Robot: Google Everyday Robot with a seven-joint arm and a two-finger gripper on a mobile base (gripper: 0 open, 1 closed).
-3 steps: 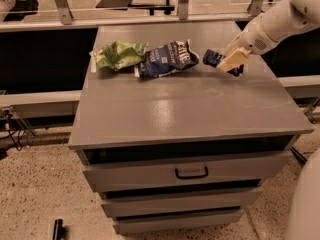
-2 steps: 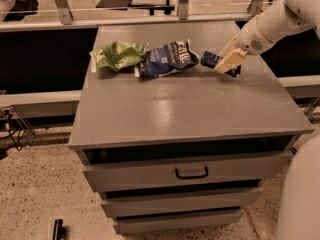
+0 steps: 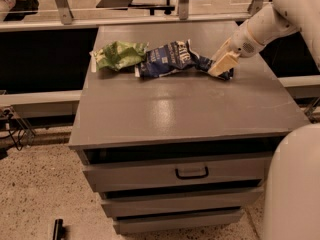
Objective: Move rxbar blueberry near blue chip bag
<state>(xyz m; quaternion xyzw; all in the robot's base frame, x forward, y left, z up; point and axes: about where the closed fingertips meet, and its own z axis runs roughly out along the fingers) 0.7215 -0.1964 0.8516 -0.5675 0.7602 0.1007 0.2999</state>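
A grey flat-topped table (image 3: pixel 175 114) with three drawers below carries everything. The large wrinkly dark blue chip bag with white lettering (image 3: pixel 166 60) lies in the far half of the top, roughly midway between the left and right edges.

Nearer than the chip bag, a broad band of bare grey top runs to the front edge. Beyond the chip bag, a narrower bare strip reaches the back edge, where a metal rail (image 3: pixel 150 20) crosses. A crumpled light green bag (image 3: pixel 119 54) lies at the chip bag's left end, touching or just overlapping it, and sits close to the left edge. To the right of the chip bag, past the small bar and the claw, bare top continues to the right edge.

The small flat dark blue rxbar blueberry (image 3: pixel 204 65) lies on the table at the chip bag's right end, touching or almost touching it. The cream-coloured claw (image 3: pixel 223 64) is down at table level just right of the chip bag, directly over the bar's middle, with the bar's right end showing. The claw is still clenched on the bar. The white arm (image 3: pixel 265 26) slants up and away to the right from the chip bag.
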